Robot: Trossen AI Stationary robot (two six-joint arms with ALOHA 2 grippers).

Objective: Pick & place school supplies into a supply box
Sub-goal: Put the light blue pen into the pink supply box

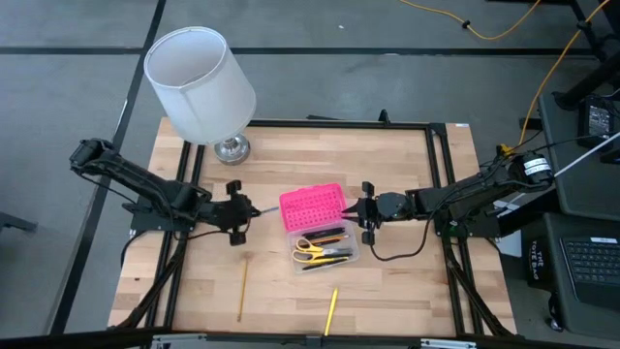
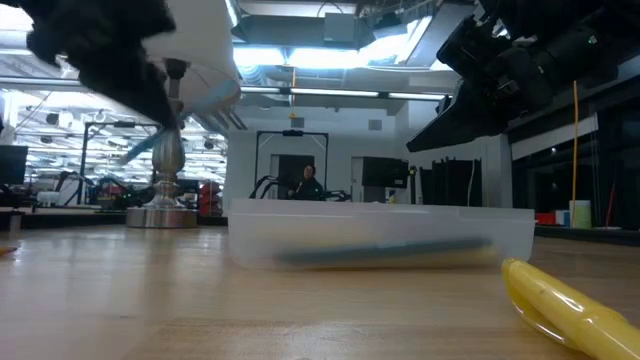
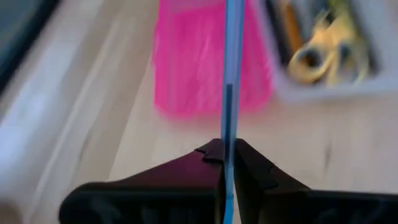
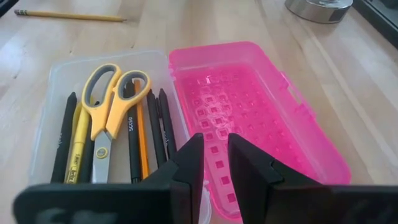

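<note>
The supply box lies open mid-table, its pink lid (image 1: 312, 206) folded back beside the clear base (image 1: 327, 248). In the base lie yellow-handled scissors (image 4: 112, 93) with black, yellow and orange pens (image 4: 134, 140). My left gripper (image 1: 254, 210), just left of the lid, is shut on a blue pen (image 3: 229, 93). My right gripper (image 4: 215, 163) stands at the box's right end, over the seam between lid (image 4: 249, 106) and base, with a narrow gap between its fingers. A yellow pencil and a yellow pen lie flat on the table near its front edge. My left gripper pinches the blue pen's shaft (image 3: 227, 146) between its two fingers. The pen runs along the fingers and sticks out ahead of them toward the pink lid (image 3: 199, 62). It is lifted clear of the table and slants in the low view (image 2: 190, 115). My right gripper: its fingers (image 4: 189, 162) do not touch the box.
A lamp with a white shade (image 1: 199, 82) and a metal foot (image 1: 231, 147) stands at the table's far left. The table's black frame (image 1: 441, 165) runs along its edges. Bare wood (image 1: 407, 291) lies to the near right, and cables run on the floor beyond.
</note>
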